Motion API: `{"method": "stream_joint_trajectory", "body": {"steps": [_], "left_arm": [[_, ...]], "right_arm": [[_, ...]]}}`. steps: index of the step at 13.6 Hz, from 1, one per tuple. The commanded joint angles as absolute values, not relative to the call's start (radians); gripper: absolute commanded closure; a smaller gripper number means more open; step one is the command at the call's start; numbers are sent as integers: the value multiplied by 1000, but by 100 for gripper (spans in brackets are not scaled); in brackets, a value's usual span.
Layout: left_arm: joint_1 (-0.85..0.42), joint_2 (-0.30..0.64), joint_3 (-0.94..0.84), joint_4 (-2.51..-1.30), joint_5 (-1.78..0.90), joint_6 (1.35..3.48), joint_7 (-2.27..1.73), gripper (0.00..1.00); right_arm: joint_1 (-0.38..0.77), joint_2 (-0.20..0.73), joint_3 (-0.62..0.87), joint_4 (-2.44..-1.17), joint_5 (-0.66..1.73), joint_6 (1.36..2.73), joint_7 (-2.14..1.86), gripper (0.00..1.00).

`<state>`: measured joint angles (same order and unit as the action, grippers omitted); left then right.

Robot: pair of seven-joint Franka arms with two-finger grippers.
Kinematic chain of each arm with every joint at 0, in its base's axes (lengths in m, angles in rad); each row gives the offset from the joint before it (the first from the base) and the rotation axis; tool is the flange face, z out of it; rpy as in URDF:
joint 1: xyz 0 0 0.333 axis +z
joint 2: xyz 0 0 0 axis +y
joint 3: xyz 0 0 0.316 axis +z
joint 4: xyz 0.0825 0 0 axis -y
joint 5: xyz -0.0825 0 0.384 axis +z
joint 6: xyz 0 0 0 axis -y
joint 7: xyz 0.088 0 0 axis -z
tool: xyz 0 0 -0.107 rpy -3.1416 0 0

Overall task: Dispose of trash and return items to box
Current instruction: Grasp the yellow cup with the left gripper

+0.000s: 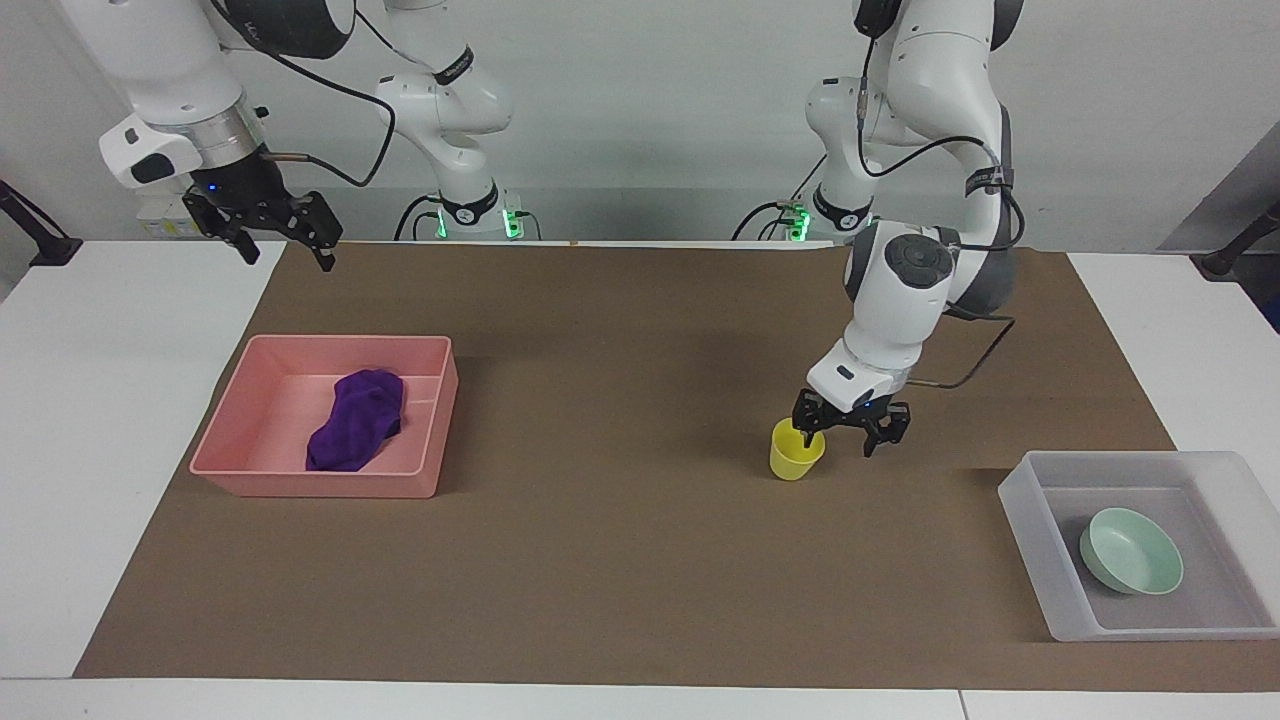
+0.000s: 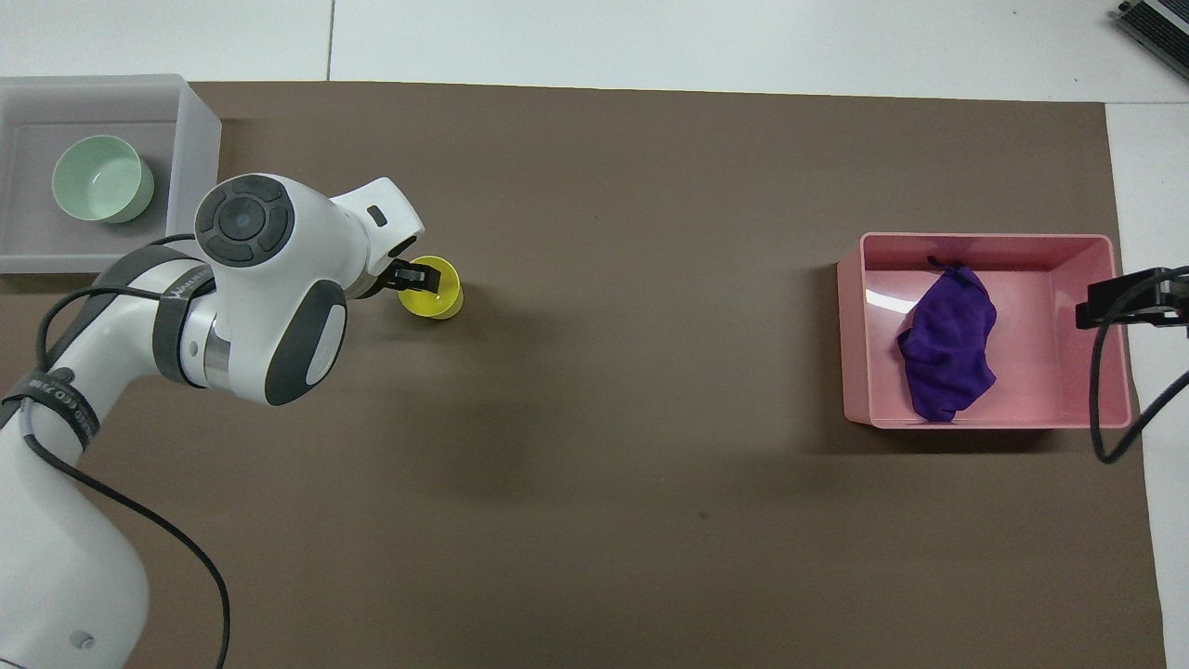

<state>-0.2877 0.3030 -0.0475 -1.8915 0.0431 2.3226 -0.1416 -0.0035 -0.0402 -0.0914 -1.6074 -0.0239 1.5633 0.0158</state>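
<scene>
Left tool (image 1: 850, 435) straddles the yellow cup's (image 1: 795, 456) rim, spread apart; right tool (image 1: 280, 238) waits, spread wide.

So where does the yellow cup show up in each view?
Facing view: yellow cup right of centre, at the left gripper.
Overhead view: yellow cup left of centre, partly under that gripper.
Shared landmark: the translucent box holding the green bowl.
</scene>
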Motion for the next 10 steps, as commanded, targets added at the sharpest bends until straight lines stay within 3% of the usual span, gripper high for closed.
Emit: {"method": "stream_joint_trajectory", "body": {"steps": [1, 2, 3, 10], "left_arm": [[-305, 285, -35, -1950, 51, 2385, -211, 58], [-304, 288, -35, -1950, 46, 2390, -218, 94], [-305, 288, -35, -1948, 25, 2390, -230, 100], [-287, 250, -26, -1887, -25, 2335, -236, 100]], "right_arm": [[-20, -58, -78, -1626, -11, 1568, 11, 0], [-20, -58, -78, -1626, -11, 1568, 12, 0], [-20, -58, -77, -1626, -11, 1566, 11, 0], [-18, -61, -78, -1637, -18, 1569, 21, 0]]}}
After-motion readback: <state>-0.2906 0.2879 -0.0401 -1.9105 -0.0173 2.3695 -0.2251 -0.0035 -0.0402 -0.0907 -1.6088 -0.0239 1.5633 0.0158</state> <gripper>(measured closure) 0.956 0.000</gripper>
